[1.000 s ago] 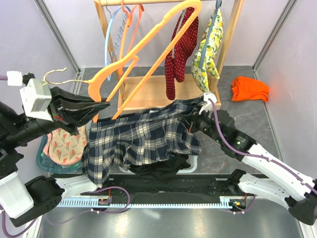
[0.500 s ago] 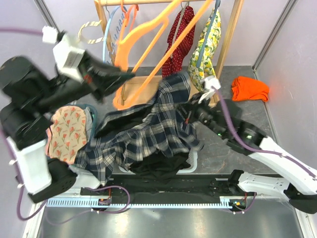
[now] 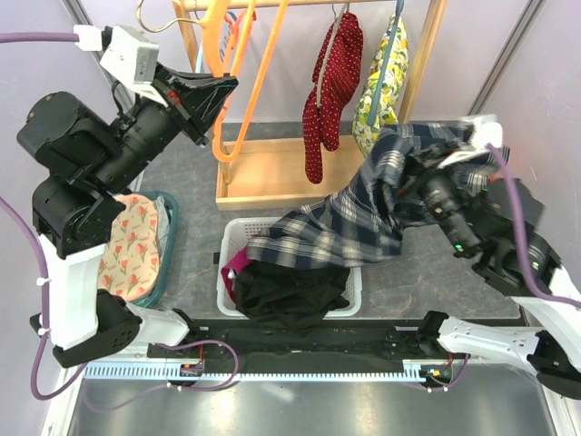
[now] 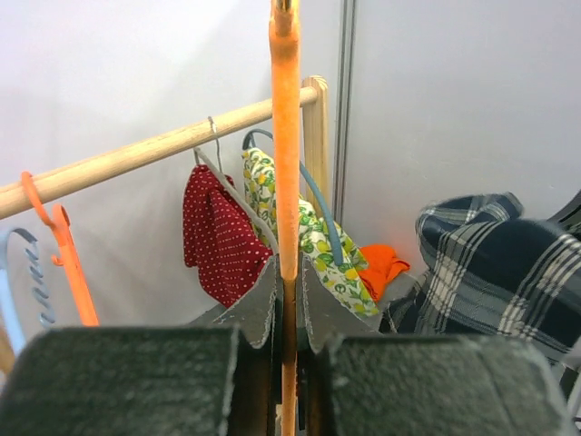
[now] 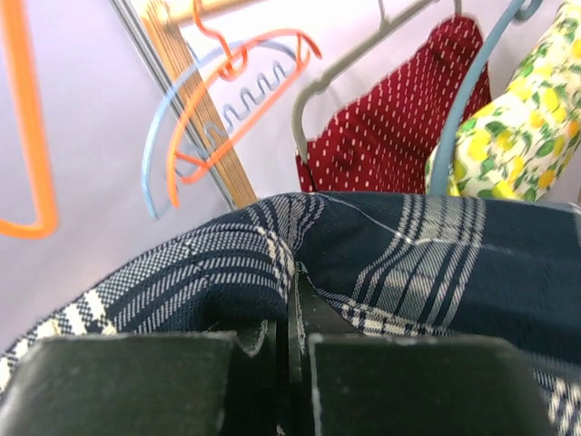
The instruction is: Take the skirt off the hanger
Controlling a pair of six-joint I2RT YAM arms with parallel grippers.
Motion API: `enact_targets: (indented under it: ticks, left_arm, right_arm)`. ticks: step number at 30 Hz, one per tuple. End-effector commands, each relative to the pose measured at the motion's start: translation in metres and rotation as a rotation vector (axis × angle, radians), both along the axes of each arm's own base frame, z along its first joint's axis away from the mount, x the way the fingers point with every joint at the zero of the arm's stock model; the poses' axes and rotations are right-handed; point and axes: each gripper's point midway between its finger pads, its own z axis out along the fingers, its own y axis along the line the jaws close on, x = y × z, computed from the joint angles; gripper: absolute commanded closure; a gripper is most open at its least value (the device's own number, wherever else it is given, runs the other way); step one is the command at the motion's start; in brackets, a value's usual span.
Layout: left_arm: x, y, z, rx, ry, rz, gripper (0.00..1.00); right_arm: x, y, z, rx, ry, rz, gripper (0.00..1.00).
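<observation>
**Plate: both arms raised above the bench (image 3: 182, 177), overhead and wrist views.**

**Materials and shapes.** The hanger (image 3: 216, 132) was a thin, smooth strip of pale orange plastic. In the left wrist view it appeared edge-on as a narrow vertical bar (image 4: 286, 136). The skirt (image 3: 354, 213) was soft pleated plaid cloth in dark navy, crossed by white check lines, and it draped in loose folds.

Behind both hands stood a round wooden rail (image 4: 136, 156). It carried a red white-dotted garment (image 3: 331, 82) and a lemon-print garment (image 3: 386, 77). A light-blue hanger (image 5: 159, 154) and a red-orange hanger (image 5: 236, 100) hung to their left.

**Arm pose.** The left arm was bent upward, with its left hand (image 3: 227, 84) high beside the rail. Its two dark fingers were pressed together on the hanger's bar (image 4: 289, 300).

The right arm reached up and outward to the right. Plaid cloth covered much of the right hand (image 3: 404, 182). In its own wrist view the fingers were clamped together on a fold of the skirt (image 5: 292, 300).

**Skirt position.** The skirt hung from the right hand, well apart from the left hand and the hanger. It trailed downward and leftward from the right hand, and its lower edge lay over the rim of a white slatted basket (image 3: 223, 272). The basket held a black garment (image 3: 290, 291) and a magenta one (image 3: 234, 268).
</observation>
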Motion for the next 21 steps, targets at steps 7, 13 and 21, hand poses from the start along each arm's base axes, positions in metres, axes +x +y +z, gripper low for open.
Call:
enact_targets:
  ticks: [7, 13, 21]
  left_arm:
    - [-0.004, 0.025, 0.0, -0.027, -0.025, 0.093, 0.98]
    - [0.005, 0.027, -0.013, 0.011, -0.003, 0.132, 0.98]
    - [0.02, 0.024, -0.045, 0.079, 0.072, 0.173, 0.98]
  right_arm:
    - [-0.001, 0.035, 0.018, 0.041, -0.011, 0.124, 1.0]
    - [-0.02, 0.084, 0.014, 0.095, 0.03, 0.345, 1.0]
    - [-0.06, 0.196, -0.047, -0.15, 0.101, 0.515, 1.0]
